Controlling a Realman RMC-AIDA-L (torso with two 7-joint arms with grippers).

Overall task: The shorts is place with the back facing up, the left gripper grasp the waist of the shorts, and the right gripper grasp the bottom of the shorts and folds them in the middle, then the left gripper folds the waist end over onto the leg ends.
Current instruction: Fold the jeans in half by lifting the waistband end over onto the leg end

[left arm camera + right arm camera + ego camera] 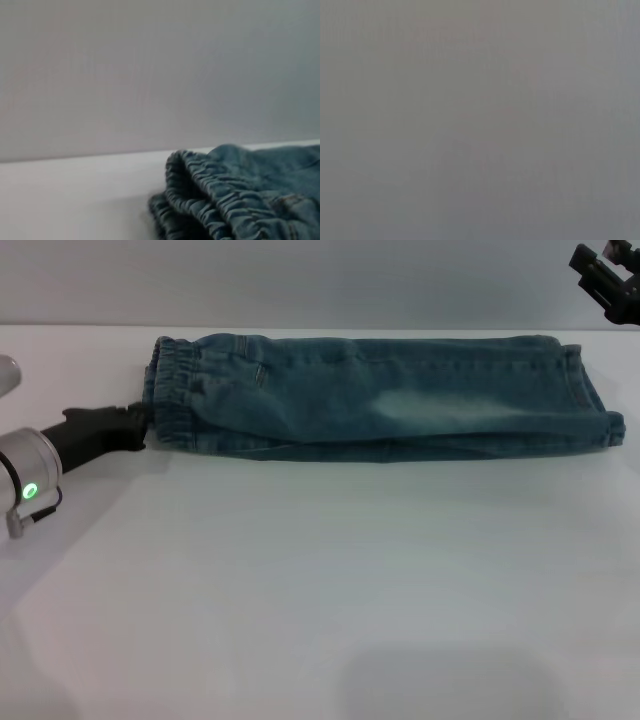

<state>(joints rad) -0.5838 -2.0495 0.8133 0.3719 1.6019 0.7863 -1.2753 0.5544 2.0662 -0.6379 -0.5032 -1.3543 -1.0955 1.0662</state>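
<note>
Faded blue-green denim shorts [385, 395] lie folded lengthwise into a long narrow band across the far side of a white table [320, 580], close to its back edge. The gathered elastic waist [170, 400] forms the end on the robot's left; the stitched leg hems [590, 395] form the end on its right. A bleached pale patch [430, 412] marks the middle of the upper layer, and the edge of a lower layer shows along the near side of the fold.

The left gripper [140, 425], slim and black on a white housing with a green light [30, 491], lies low over the table and meets the near corner of the waist. Its tips are lost against the dark ruffled band, so whether the fingers are closed on the cloth cannot be told. The left wrist view shows the puckered waist [210, 195] close up, doubled in two layers on the table top [75, 200].

The right gripper [608, 278] hangs well above and beyond the hem end, at the upper right corner of the head view, clear of the shorts; only part of it shows and the state of its fingers cannot be told. The right wrist view shows only a plain grey field.
</note>
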